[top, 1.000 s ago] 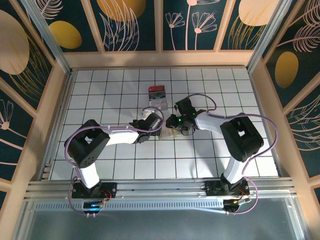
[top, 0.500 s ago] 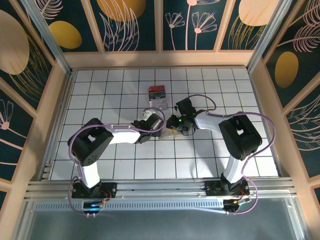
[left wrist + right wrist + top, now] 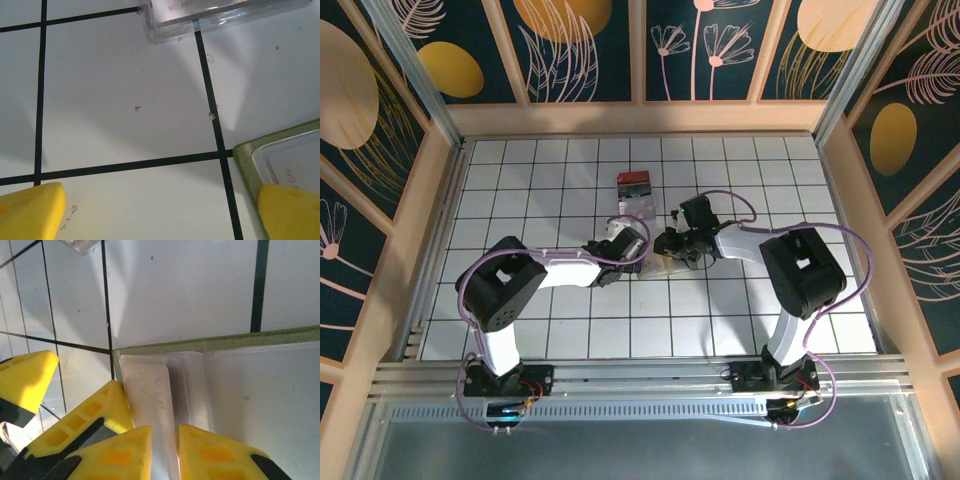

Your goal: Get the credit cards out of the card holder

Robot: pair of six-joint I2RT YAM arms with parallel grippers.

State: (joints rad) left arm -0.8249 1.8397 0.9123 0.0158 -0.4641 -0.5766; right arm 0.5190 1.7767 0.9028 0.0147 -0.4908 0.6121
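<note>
The card holder [image 3: 665, 264] lies open on the white tiles between both grippers, olive-green edge [image 3: 215, 342] around pale clear pockets. My right gripper [image 3: 164, 440] is shut on a thin pale sleeve [image 3: 150, 390] of the holder that stands up between its yellow fingers. My left gripper [image 3: 161, 210] is wide open just left of it, its right fingertip [image 3: 290, 210] resting over the holder's green corner [image 3: 247, 155]. From above, the left gripper [image 3: 632, 252] and right gripper [image 3: 668, 248] nearly touch. A pale card shows through a clear pocket.
A small clear box [image 3: 635, 190] with red and black contents sits one tile behind the grippers; its clear edge [image 3: 225, 12] is close ahead of the left gripper. The left arm's yellow fingers [image 3: 30, 375] crowd the holder's left side. Wooden walls ring the tiled floor.
The right gripper's fingers have drawn closer together on the pale sleeve and its wrist has turned slightly. The left arm has barely moved and stays open.
</note>
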